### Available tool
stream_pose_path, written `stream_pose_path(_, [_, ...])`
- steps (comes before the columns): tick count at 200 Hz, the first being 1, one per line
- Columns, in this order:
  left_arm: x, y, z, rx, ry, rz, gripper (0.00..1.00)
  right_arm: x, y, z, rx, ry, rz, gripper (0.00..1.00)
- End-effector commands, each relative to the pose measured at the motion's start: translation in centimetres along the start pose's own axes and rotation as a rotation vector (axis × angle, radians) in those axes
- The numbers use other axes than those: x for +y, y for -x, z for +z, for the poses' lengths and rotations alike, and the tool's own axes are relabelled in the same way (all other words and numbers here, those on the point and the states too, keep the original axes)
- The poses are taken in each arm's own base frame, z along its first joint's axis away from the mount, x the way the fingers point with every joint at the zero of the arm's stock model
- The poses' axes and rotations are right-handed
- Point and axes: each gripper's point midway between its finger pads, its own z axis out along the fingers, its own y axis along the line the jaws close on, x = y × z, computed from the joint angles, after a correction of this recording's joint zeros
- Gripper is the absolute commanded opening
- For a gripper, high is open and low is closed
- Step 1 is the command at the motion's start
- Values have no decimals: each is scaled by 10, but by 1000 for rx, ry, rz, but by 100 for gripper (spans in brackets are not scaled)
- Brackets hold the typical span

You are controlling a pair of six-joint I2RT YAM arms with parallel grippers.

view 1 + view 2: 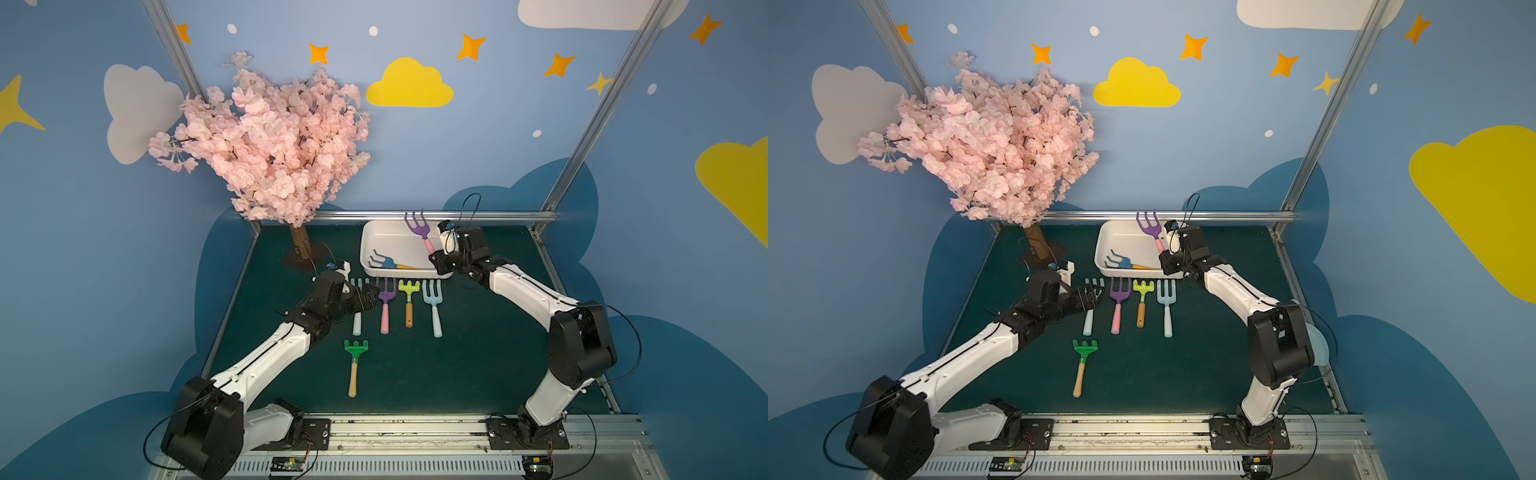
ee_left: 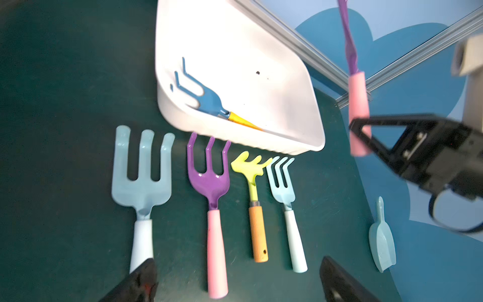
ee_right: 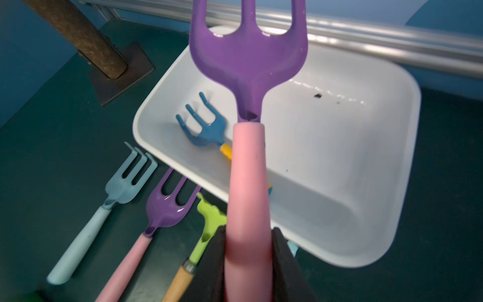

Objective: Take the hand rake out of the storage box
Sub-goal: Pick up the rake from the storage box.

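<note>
The white storage box (image 1: pixel 386 241) (image 1: pixel 1121 241) stands at the back of the mat. My right gripper (image 1: pixel 434 255) (image 3: pixel 248 235) is shut on the pink handle of a purple hand rake (image 1: pixel 417 226) (image 1: pixel 1149 224) (image 3: pixel 248 65), held tines-up above the box's right end. A blue hand rake with a yellow handle (image 1: pixel 386 262) (image 2: pixel 206 99) (image 3: pixel 206 130) lies inside the box along its near wall. My left gripper (image 1: pixel 371 297) (image 1: pixel 1094 296) (image 2: pixel 237 277) is open, hovering over the row of rakes on the mat with nothing between its fingers.
In front of the box lie a pale blue rake (image 1: pixel 356 324), a purple one (image 1: pixel 386 305), a lime one (image 1: pixel 409 303) and another pale blue one (image 1: pixel 434 307). A green rake (image 1: pixel 355 361) lies nearer. A blossom tree (image 1: pixel 299 245) stands back left. A pale blue scoop (image 2: pixel 381 243) lies to the right.
</note>
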Motion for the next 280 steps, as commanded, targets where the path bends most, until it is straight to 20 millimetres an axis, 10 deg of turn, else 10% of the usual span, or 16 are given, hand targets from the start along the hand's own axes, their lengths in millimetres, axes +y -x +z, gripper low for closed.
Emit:
stream_pose_path(1, [-39,32,13,-70,-132,-6,92,35,-3,-11,-91,21,49,0])
stream_pose_path(98, [-72,42,85,-5,-223,-13,64,76,-40,-35,-118,54,62,0])
stream_pose_path(218, [-86,27,87,36,-242,8,12,99,-55,-39,-123,130,50,0])
stream_pose_path(253, [-66,0,60,130,-163,16,3,113,-55,-69,-156,259,54,55])
stream_pose_path(280, [-41,-32,26,223,-82,13,3,127,-55,-104,-190,388,33,79])
